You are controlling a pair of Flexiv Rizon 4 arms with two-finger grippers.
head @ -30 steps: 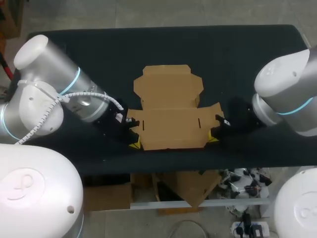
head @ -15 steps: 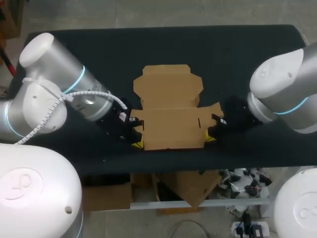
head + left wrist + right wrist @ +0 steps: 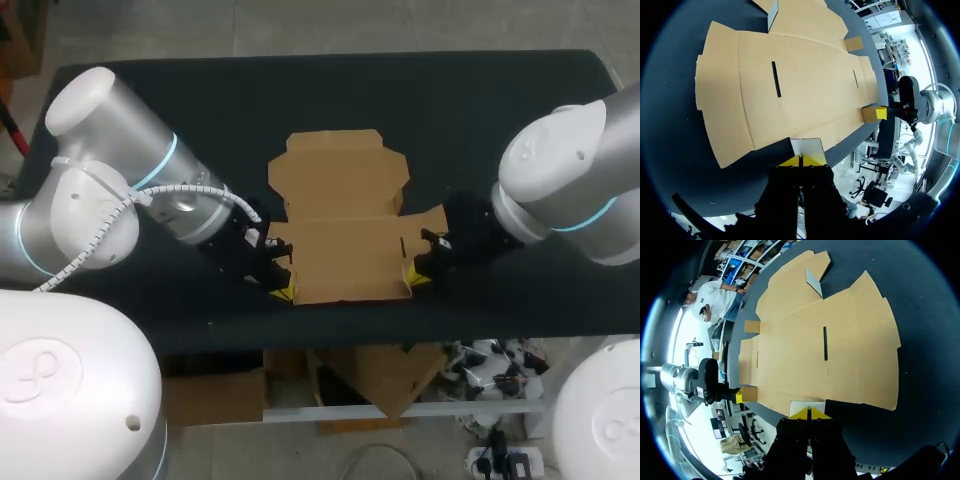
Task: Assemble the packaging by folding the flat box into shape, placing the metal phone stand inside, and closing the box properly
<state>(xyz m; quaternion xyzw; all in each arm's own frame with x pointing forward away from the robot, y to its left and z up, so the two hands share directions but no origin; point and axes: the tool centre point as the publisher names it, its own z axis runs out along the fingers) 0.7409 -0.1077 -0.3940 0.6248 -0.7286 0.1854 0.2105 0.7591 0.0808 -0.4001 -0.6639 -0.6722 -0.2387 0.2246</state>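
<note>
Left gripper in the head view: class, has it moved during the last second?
Yes. The left gripper has shifted rightward along the table's near edge, up to the flat cardboard box's near-left corner.

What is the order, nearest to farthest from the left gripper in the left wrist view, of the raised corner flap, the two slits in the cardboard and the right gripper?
1. The raised corner flap, right at the fingers of the left gripper.
2. The nearer slit, ahead on this side of the cardboard.
3. The farther slit and the right gripper, both at the cardboard's opposite end; too close to call.
</note>
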